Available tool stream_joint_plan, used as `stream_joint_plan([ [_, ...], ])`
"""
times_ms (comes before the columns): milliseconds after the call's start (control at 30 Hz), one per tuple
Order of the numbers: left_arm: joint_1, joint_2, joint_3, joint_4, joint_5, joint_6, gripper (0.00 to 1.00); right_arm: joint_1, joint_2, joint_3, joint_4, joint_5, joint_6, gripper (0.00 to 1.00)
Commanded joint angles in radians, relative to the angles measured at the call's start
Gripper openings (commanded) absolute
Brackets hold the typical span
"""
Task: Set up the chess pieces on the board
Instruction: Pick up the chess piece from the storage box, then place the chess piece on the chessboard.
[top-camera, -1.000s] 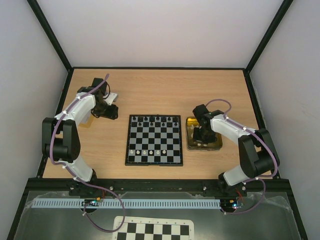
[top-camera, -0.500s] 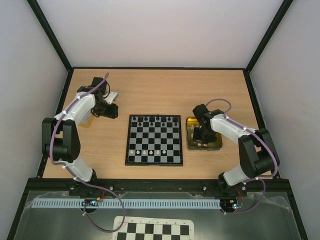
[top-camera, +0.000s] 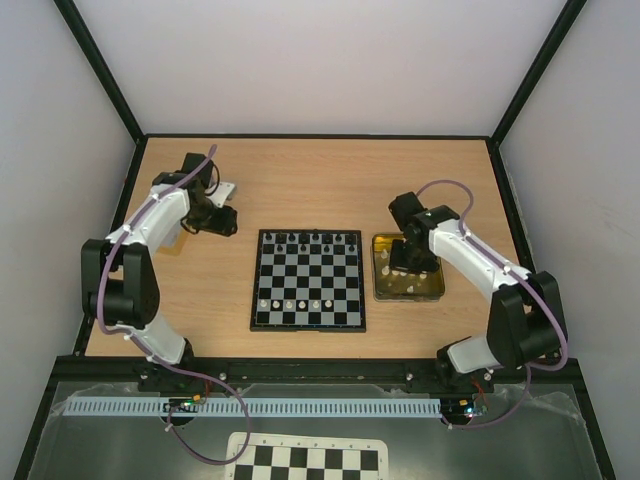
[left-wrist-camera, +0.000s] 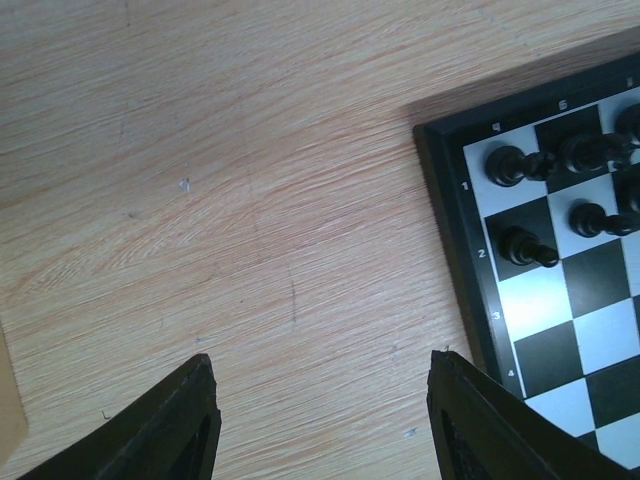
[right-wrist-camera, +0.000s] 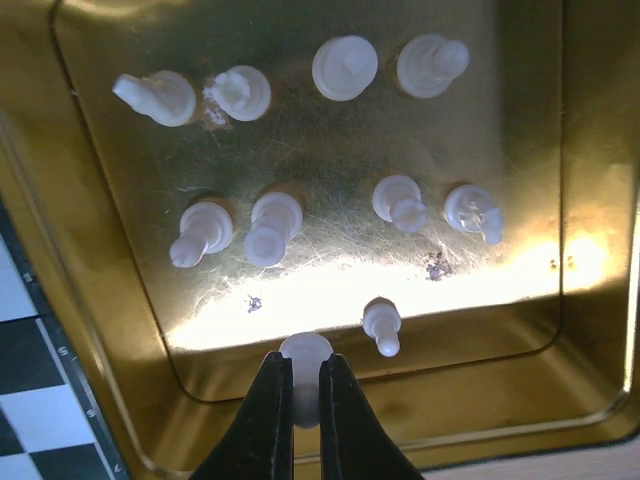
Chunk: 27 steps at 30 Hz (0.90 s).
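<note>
Gold tin tray (right-wrist-camera: 90, 250), right of the board (top-camera: 308, 325), holds the cream chess pieces (right-wrist-camera: 268, 228). The right gripper (right-wrist-camera: 305, 365), its arm bent down into the tray, has its jaws clamped on one. Numerals mark the board's frame. The left gripper (left-wrist-camera: 320, 370) hovers, jaws apart, over the table (left-wrist-camera: 200, 150) near the board's far-left corner.

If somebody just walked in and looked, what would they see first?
Probably the shiny gold tray right of the board, with little white chess pieces scattered inside it. The right fingers are pinching one white piece over the tray. On the board, black pieces line the far side and a few white ones the near side.
</note>
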Motion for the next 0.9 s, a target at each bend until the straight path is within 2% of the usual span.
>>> stream_joint_plan([
  [0, -0.007, -0.058, 0.009, -0.017, 0.023, 0.005, 0.58, -0.003, -0.054, 0.055, -0.107, 0.033, 0.008, 0.02],
  [167, -0.008, -0.092, 0.000, -0.016, 0.030, 0.007, 0.58, 0.021, -0.064, 0.119, -0.158, 0.030, 0.008, 0.02],
  [500, -0.007, -0.158, -0.021, -0.014, 0.040, 0.009, 0.58, 0.189, -0.011, 0.227, -0.196, 0.014, 0.067, 0.02],
  [867, -0.008, -0.204, -0.028, -0.009, 0.040, 0.006, 0.58, 0.321, 0.060, 0.198, -0.090, -0.053, 0.132, 0.02],
])
